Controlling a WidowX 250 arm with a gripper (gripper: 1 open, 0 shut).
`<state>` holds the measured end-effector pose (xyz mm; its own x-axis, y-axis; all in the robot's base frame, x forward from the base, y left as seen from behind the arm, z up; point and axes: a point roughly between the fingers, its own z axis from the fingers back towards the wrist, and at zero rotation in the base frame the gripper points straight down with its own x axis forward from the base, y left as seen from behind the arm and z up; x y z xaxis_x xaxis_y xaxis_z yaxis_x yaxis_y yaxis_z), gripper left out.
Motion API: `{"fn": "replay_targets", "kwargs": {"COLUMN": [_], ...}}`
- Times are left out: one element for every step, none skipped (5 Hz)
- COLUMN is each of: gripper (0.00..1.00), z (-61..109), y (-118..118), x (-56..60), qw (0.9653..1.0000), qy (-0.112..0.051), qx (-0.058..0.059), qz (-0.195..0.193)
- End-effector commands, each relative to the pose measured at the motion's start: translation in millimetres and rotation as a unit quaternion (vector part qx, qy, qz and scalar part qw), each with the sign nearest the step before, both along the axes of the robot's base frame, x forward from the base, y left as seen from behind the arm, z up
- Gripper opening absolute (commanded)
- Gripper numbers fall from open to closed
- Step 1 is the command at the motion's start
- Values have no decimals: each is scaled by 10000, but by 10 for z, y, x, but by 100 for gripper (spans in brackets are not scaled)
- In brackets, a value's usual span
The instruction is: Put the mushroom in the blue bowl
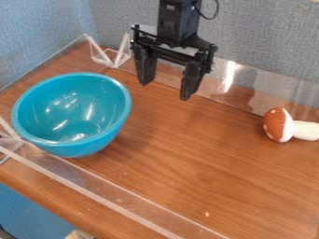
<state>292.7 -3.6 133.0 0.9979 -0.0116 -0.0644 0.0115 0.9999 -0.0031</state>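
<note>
The blue bowl [71, 114] is a large glossy turquoise bowl standing at the left of the wooden table, with nothing in it. The mushroom [288, 125] lies on its side at the far right edge, reddish-brown cap to the left, cream stem pointing right and partly cut off by the frame. My gripper [169, 82] hangs at the back middle of the table, black, pointing down, its two fingers spread wide with nothing between them. It is between bowl and mushroom, clear of both.
The wooden table [187, 168] has a clear plastic rim [100, 191] along its front and left edges. A blue-grey wall [50, 37] stands behind. A clear bracket [110, 54] sits at the back left.
</note>
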Motion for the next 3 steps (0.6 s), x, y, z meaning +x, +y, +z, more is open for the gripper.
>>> {"fn": "replay_targets", "kwargs": {"gripper": [100,100,100], "z": [39,-116,-278], "y": [-342,-712,-1065], "x": [177,389,625], "qw": [9982,9930,9861], "qy": [-44,-91,-153], "qx": [-26,-55,-73], "qz": [-592,-1174,-1655]}}
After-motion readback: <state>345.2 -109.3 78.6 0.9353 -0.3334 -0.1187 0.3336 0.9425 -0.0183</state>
